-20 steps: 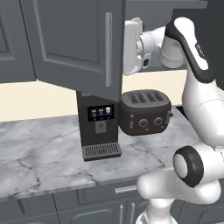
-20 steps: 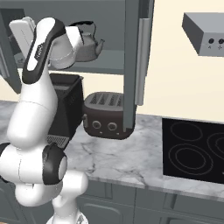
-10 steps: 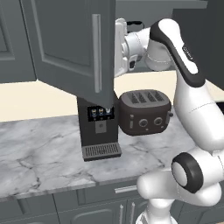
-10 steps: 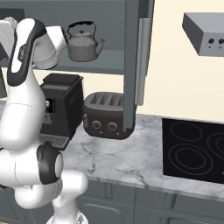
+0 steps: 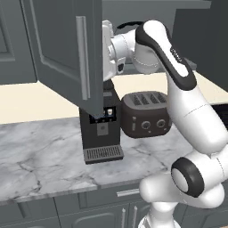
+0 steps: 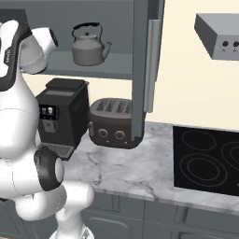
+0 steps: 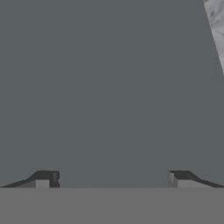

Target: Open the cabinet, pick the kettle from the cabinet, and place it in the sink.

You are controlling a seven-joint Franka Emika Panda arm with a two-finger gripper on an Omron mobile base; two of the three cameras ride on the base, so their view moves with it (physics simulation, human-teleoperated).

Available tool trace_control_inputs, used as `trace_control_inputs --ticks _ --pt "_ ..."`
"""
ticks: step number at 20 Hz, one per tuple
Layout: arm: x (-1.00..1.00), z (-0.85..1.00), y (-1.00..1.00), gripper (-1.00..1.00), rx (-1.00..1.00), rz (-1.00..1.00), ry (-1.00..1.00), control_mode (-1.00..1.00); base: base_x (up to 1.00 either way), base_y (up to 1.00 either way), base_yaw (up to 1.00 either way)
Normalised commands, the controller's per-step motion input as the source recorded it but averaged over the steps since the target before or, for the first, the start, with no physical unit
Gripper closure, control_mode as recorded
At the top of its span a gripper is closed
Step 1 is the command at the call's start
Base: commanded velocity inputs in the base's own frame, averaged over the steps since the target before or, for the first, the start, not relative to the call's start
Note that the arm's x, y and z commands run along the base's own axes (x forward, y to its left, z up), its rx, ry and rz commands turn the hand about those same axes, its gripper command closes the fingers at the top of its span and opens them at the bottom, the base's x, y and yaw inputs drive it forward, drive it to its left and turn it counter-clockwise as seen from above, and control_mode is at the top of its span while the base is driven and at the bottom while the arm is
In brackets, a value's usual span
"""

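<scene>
**Door swung wide, kettle next**

The cabinet stands with both doors swung out, its grey shelf exposed above the marble surface. The arm's hand is tucked just behind the left door, and the pincer is released, tips spread wide and holding nothing, facing flat grey panel at close range. The kettle sits upright on that shelf, inside the cabinet, spout pointing toward the right door. Below the cabinet, a coffee machine and toaster crowd the surface. To do this well, back the hand clear of the door edge first, then come in level toward the kettle's arched handle, keeping above both appliances.
</scene>
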Motion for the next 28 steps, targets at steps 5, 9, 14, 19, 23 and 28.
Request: trace_control_inputs --ticks 5,9,14,19,23,28 --pt "0.0 -0.09 0.44 -1.0 -0.01 0.0 0.0 -1.0 0.0 0.0 0.0" --pt "0.0 -0.13 0.47 -1.0 0.0 -0.02 0.0 -1.0 0.0 0.0 0.0" --pt "0.0 -0.15 0.53 -1.0 -0.01 -0.05 0.0 -1.0 0.0 0.0 0.0" --pt "0.07 -0.09 0.46 -1.0 -0.05 -0.11 0.0 -1.0 0.0 0.0 0.0" --pt "0.02 0.0 -0.09 -1.0 -0.16 -0.1 0.0 -1.0 0.0 0.0 0.0" --pt "-0.05 0.0 -0.5 -1.0 -0.11 -0.09 -0.03 -1.0 0.0 0.0 0.0"
